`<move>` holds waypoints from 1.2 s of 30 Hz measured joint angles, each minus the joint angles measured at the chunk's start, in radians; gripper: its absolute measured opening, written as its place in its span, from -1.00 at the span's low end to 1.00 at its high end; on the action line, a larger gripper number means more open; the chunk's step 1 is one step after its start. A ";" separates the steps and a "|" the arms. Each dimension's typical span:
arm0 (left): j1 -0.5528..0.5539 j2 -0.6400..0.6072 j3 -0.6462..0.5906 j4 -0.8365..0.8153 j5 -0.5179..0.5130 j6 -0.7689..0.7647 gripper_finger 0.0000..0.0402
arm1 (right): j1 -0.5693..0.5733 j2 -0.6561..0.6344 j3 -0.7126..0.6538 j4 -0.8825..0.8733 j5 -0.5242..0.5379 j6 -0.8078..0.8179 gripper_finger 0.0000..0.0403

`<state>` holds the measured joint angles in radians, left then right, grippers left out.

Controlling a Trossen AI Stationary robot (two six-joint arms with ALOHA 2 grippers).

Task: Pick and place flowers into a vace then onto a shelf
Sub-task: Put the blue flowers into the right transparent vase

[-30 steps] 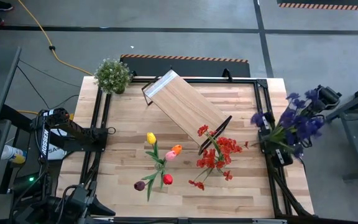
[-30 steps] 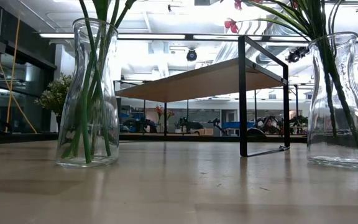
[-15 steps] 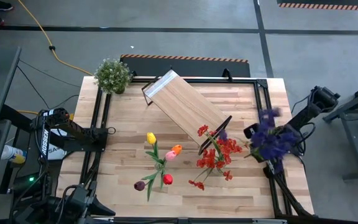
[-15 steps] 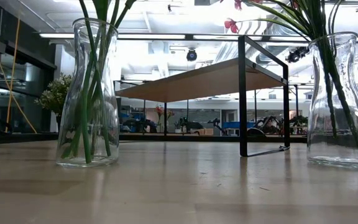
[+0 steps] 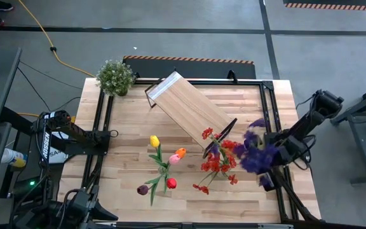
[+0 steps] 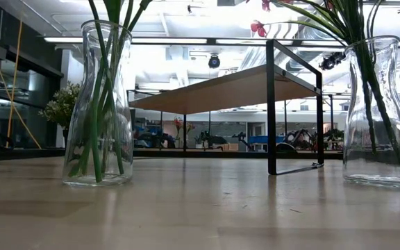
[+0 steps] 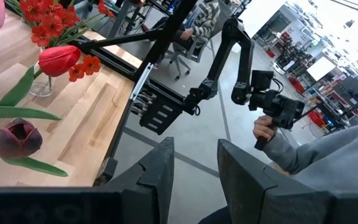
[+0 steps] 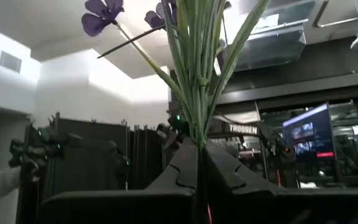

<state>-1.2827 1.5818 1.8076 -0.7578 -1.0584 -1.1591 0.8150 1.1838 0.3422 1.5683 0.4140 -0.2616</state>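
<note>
- Beside the red spray vase (image 5: 218, 162), on its right: right gripper (image 5: 278, 152) is clenching the purple spray (image 5: 254, 152) by its stems, blooms blurring just short of that vase.
- Right wrist view is showing the stems (image 8: 197, 68) pinched upright between the closed fingers.
- Left of the red spray vase, the tulip vase (image 6: 101, 104) is already holding yellow, orange, pink, red and maroon tulips (image 5: 161, 166).
- Shelf (image 5: 189, 111) behind the red spray vase is sitting bare; both vases are resting on the tabletop (image 5: 246, 191), so shelving is still ahead.
- Left gripper (image 7: 194, 168) is waiting off the table's near-left corner, jaws partly apart, grasping nothing.
- Against the earlier frame: purple spray has travelled from outside the table's right edge inward toward the red spray vase.
</note>
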 joint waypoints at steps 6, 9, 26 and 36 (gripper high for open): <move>0.000 0.000 0.000 0.006 0.000 -0.003 -0.22 | 0.000 0.056 0.025 0.000 0.042 0.015 -1.00; 0.000 0.000 0.000 0.012 0.002 -0.004 -0.22 | 0.000 0.074 0.025 0.000 0.048 0.026 -1.00; 0.000 0.000 0.000 0.015 0.030 -0.003 -0.22 | -0.027 0.134 0.117 0.001 -0.082 -0.080 -1.00; 0.000 0.000 0.000 0.043 0.060 0.001 -0.22 | -0.011 0.139 0.151 0.002 -0.099 -0.084 -1.00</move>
<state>-1.2829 1.5818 1.8076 -0.7152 -0.9980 -1.1578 0.8040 1.3231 0.4933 1.5700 0.3148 -0.3459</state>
